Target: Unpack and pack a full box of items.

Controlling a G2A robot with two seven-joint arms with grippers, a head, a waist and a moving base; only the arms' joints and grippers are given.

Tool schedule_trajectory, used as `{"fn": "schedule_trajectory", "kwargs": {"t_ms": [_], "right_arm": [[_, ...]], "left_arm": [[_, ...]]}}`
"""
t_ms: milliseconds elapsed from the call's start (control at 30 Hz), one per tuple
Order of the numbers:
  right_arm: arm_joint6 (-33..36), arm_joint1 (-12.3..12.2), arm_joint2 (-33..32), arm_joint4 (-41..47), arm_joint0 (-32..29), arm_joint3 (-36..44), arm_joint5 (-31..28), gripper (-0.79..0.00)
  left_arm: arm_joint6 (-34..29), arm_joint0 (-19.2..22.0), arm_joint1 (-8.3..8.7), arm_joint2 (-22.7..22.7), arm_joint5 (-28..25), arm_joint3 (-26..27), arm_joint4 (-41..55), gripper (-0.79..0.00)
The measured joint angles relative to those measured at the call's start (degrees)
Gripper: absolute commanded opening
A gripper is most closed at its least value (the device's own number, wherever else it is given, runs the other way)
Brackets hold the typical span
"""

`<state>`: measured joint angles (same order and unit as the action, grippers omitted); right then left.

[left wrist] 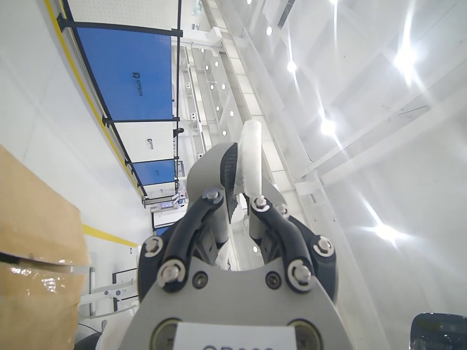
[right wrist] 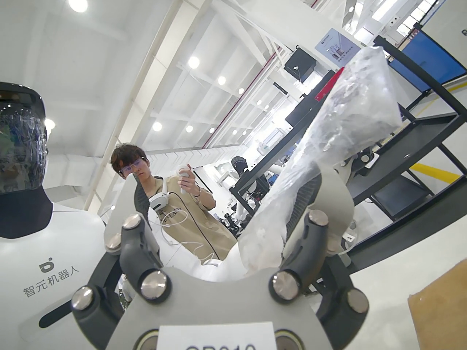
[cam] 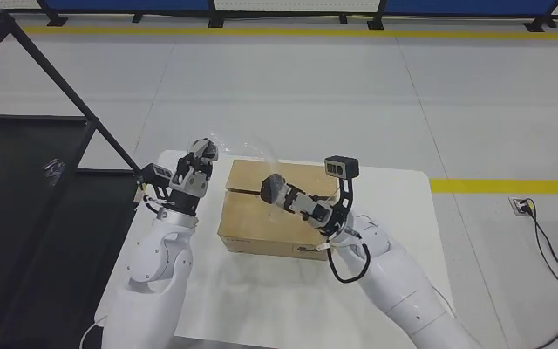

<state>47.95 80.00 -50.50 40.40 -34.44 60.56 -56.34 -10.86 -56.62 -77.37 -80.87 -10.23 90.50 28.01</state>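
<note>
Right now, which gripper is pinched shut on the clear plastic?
The left gripper: its fingers close on the clear plastic; the right gripper stands open, plastic against one finger.

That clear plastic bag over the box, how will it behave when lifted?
Probably floppy: the bag looks crumpled and creased. Likely light, being thin see-through film. It may slip, since the left gripper pinches only a narrow strip.

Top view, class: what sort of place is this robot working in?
Probably a factory-style robot test hall: a yellow line painted on the pale floor, blue partition panels fencing off the area, and rows of ceiling lights high overhead.
</note>
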Motion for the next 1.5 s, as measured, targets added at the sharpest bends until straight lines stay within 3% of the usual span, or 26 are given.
{"fn": "schedule_trajectory", "kwargs": {"t_ms": [867,1500], "right_arm": [[3.16,-2.43,-1.33,8.18,-2.09,-0.67,3.17,0.000],[5.43,-0.57,-0.69,6.74,-0.98,-9.17,6.43,0.000]], "left_arm": [[0.78,-4.12,-0.08,0.36,0.75,-2.78,-4.07,-0.785],[2.34,-5.14,-0.04,0.59,2.00,-5.45,-9.41,-0.785]]}}
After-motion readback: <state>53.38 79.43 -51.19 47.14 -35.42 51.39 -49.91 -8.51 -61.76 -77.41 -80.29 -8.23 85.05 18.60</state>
